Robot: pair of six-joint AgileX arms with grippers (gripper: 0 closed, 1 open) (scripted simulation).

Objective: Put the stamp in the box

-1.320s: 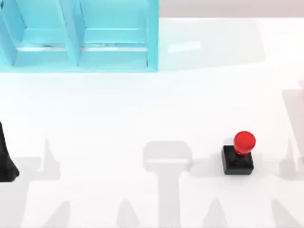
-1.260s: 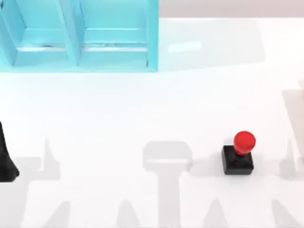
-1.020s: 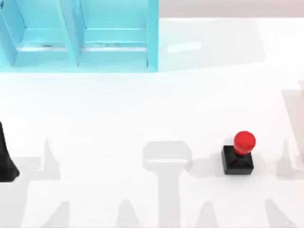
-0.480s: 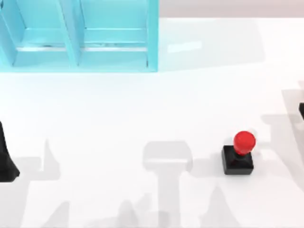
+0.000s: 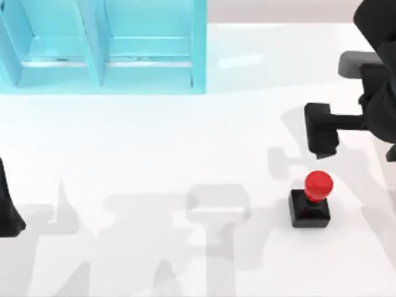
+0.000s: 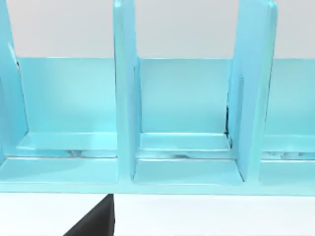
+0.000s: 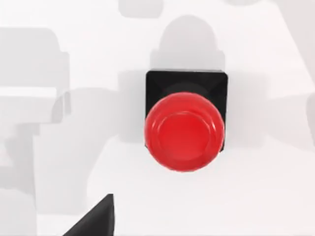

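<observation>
The reach for the stamp (image 5: 310, 199) is under way. It stands on the desk (image 5: 185, 142), well apart from the blue box (image 5: 102, 46). The right claw (image 5: 322, 131) hovers just beyond it, grip state impossible to tell; lowering over the red knob is called for next.

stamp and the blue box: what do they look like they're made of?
Stamp: the red knob looks like glossy plastic or lacquer, with a soft highlight on its dome; the black base looks like smooth plastic, with a faint sheen. Box: likely glossy moulded plastic, uniform light blue, with thick dividers and reflective floors. As a render, this is appearance only.
</observation>
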